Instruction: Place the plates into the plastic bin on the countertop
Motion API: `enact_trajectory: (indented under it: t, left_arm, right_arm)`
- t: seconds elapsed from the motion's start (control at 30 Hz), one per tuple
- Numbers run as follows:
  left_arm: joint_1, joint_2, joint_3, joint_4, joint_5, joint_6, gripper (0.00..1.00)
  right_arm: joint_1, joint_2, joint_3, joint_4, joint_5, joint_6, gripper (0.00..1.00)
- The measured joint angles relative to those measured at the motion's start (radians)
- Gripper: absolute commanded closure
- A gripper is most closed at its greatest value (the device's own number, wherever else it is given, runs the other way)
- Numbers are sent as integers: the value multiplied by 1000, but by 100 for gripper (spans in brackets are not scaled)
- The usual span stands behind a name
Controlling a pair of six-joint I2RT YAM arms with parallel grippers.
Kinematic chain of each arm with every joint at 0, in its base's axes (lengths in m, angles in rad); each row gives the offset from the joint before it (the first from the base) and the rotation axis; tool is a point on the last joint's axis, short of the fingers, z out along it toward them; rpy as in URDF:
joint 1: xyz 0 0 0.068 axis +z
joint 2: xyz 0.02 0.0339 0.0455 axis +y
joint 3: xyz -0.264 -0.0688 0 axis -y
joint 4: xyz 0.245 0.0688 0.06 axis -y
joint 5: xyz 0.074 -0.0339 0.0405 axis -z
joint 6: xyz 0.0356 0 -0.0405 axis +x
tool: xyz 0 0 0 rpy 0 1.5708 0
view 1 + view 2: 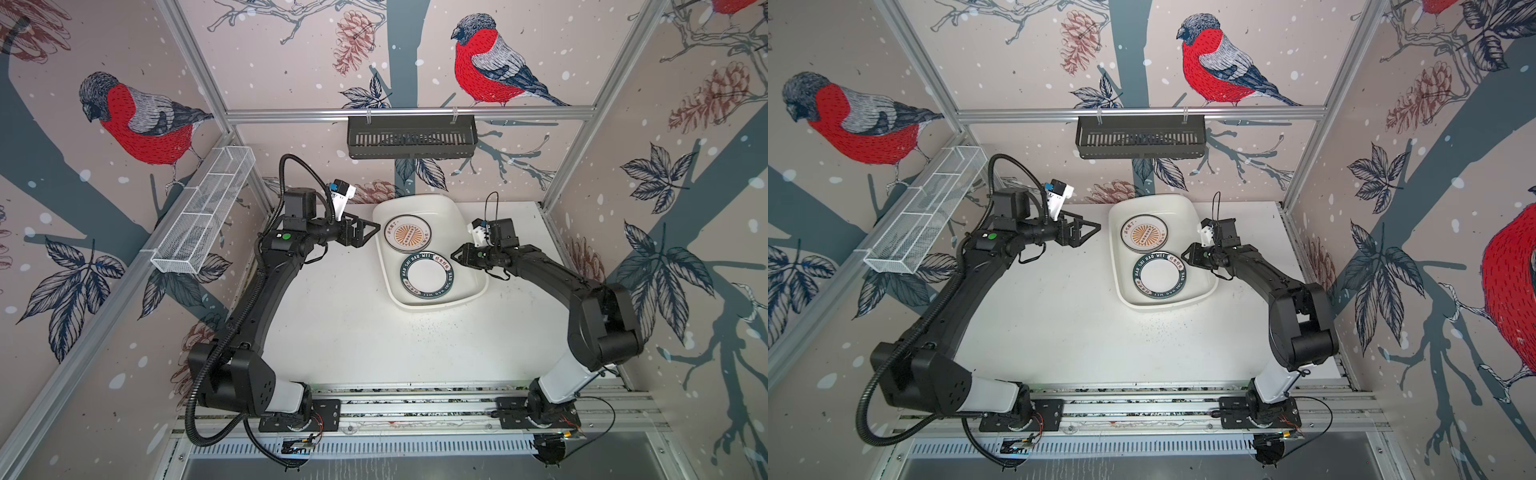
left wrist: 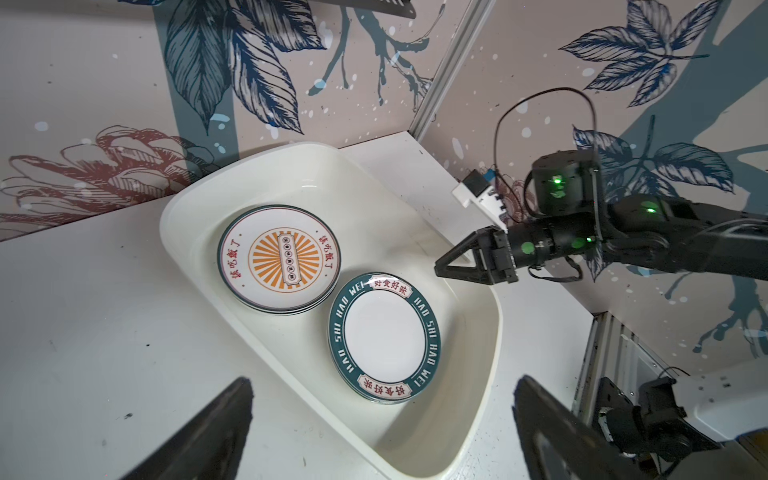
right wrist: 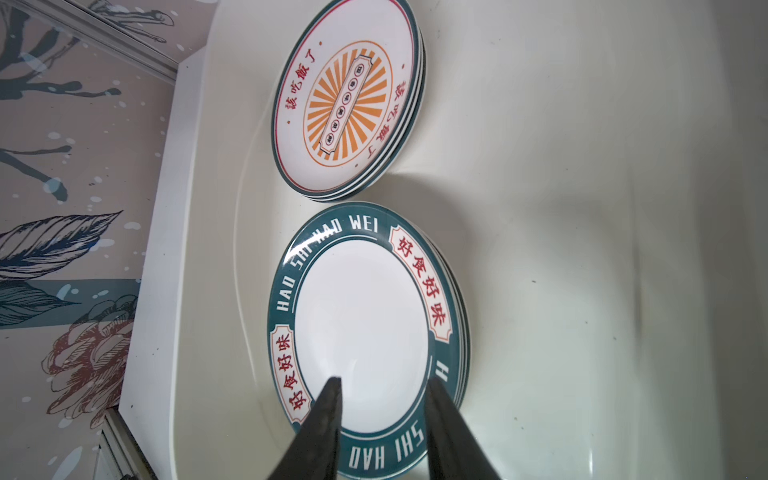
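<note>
The large, shallow white plastic bin [image 1: 459, 224] with a flared rim is sitting toward the back of the flat white speckled countertop [image 1: 353, 332], a little right of the middle in both top views. Inside it, two stacks of round white plates are lying flat, just beside each other. The stack nearer the back wall is carrying a plate with an orange sunburst centre [image 1: 407, 235] on top. The nearer stack is carrying a plate with a dark teal lettered rim [image 1: 427, 276] on top.

The left gripper [image 1: 368, 233] is hovering just outside the bin's left rim, level with the sunburst plate. In the left wrist view its two black fingers [image 2: 216, 424] are standing wide apart with nothing between them.

The right gripper [image 3: 383, 380] is reaching in over the bin's right rim toward the edge of the teal-rimmed plate. Its jaws are standing partly apart, with the teal rim showing in the gap, and it is carrying nothing. Whether the tips are touching the plate is not clear from the right wrist view.

A black slotted basket [image 1: 411, 139] is hanging on the back rail, and a white wire-mesh tray [image 1: 203, 216] is hanging along the left wall.
</note>
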Motion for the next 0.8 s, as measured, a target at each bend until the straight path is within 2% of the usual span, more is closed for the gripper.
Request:
enact_trajectory:
  t: [0.17,0.33,0.5,0.57,0.6,0.63,0.8]
  left_arm:
    - [0,-21,-48,50,-145,-50,3]
    - [0,-51,-129,115,-316,-95,3]
    - [1,-76,-215,178,-476,-97,3]
    - [4,-85,-255,207,-523,-97,3]
    - [5,-89,-276,223,-547,-97,3]
    - [6,-92,-297,238,-576,-97,3]
    - [10,-96,-384,327,-695,-99,3]
  right_arm:
    - [-3,-121,-84,120,-3,20,56]
    - [-43,-259,-171,259,19,20,40]
    - [-108,-358,-233,337,52,20,29]
    - [-138,-393,-258,359,73,20,21]
    - [-153,-410,-270,367,85,20,6]
    - [-165,-423,-280,378,95,21,0]
    - [-177,-483,-330,426,145,8,1]
